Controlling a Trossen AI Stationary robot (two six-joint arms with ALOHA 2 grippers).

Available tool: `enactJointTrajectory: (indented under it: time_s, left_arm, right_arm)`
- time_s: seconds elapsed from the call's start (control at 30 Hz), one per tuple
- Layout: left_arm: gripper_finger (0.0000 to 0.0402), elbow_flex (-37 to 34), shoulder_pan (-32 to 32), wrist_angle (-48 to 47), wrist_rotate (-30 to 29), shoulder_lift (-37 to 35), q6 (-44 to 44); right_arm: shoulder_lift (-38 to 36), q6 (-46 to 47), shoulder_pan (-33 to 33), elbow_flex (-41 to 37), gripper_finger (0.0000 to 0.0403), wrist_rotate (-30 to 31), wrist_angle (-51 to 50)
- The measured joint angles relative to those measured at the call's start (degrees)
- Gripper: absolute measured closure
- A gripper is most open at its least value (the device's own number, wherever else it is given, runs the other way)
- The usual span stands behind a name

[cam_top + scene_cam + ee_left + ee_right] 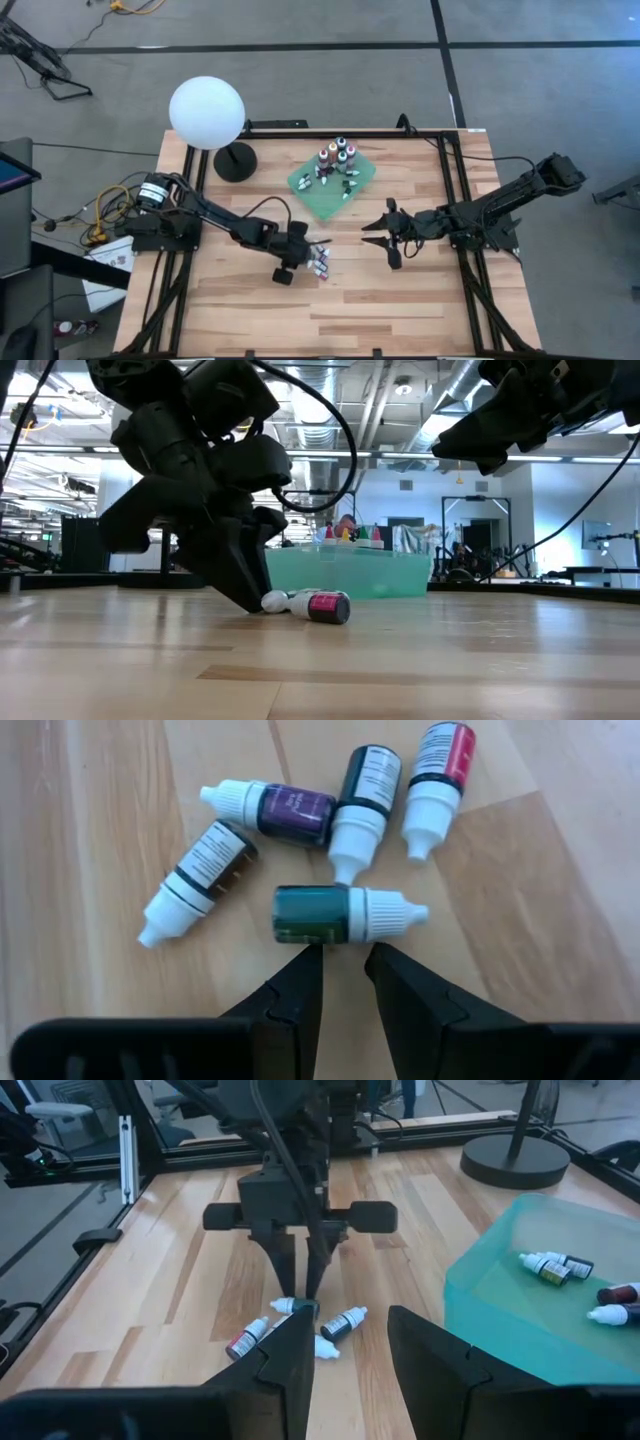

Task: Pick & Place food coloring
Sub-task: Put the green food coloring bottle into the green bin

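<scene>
Several food coloring bottles [300, 815] lie on their sides in a small cluster on the wooden table [400, 310], in front of my left gripper [345, 952]. Closest to it is a teal bottle with a white cap [340, 913], lying across just beyond the fingertips. The left gripper [308, 248] slants down at the cluster, fingers narrowly open with nothing between them. More bottles [335, 160] stand and lie in a green tray [318, 205] at the far middle. My right gripper [366, 235] hangs open above the table, right of the cluster. My left gripper comes at the teal bottle's long side [318, 938] slanting down from the table's left, its fingers crosswise to the bottle. The fingertips [308, 960] stand right at that side. I cannot tell whether they touch it. The bottle lies flat on the table.
A lamp with a white globe [207, 113] and a black round base [235, 160] stands at the far left of the table. The green tray's wall [480, 1320] rises beside the right gripper. Bare wood lies along the near edge.
</scene>
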Motion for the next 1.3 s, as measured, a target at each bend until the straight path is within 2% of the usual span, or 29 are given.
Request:
enactJointTrajectory:
  time_s: [0.37,0.6,0.77,0.93,1.1,1.3]
  left_arm:
    - [0.0315,-0.1,-2.1,1.8,0.0,0.0,-2.9]
    - [0.0315,-0.3,-2.6,6.9,1.7,0.3,-1.4]
    - [0.0315,-0.2,-2.6,9.9,-0.3,0.3,1.2]
    - [0.0315,1.1,-4.0,9.1,-4.3,-2.1,6.0]
    - [0.0315,2.9,-4.0,2.8,-9.5,-3.2,9.6]
    - [0.0312,3.2,-2.1,0.8,-7.1,-2.6,10.5]
  right_arm:
    - [0.0,0.0,0.0,0.0,0.0282,0.0,0.0]
    - [0.0,0.0,0.0,0.0,0.0282,0.0,0.0]
    - [0.0,0.4,0.0,0.0,0.0282,0.0,0.0]
    - [0.0,0.4,0.0,0.0,0.0282,0.0,-0.4]
    - [0.0,0.4,0.0,0.0,0.0282,0.0,-0.9]
    - [0.0,0.5,0.0,0.0,0.0282,0.0,-0.8]
